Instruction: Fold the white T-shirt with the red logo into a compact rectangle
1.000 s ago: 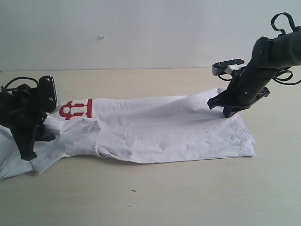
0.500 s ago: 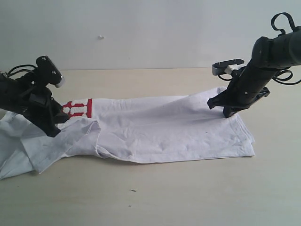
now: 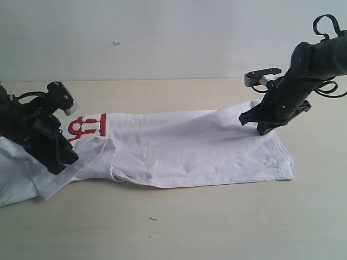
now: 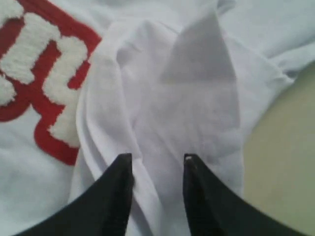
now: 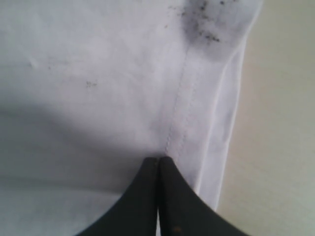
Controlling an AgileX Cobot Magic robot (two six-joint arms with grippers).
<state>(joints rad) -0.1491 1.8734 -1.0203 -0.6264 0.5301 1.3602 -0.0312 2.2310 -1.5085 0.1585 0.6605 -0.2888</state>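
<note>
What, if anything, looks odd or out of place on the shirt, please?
The white T-shirt has dark specks, like dirt, beside its stitched hem just ahead of the right gripper. Its other end lies bunched beneath the left gripper.

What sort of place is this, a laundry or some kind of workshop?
Most likely a robotics lab or test bench, not a laundry: a plain pale table against a blank wall, with one white T-shirt laid out and a black left arm and right arm at its two ends.

Place: a robot lab test bench
Surface: bare beige table (image 3: 217,233)
Behind the table: plain pale wall (image 3: 173,38)
Over the table: two cabled black robot arms (image 3: 32,138) (image 3: 314,59)
</note>
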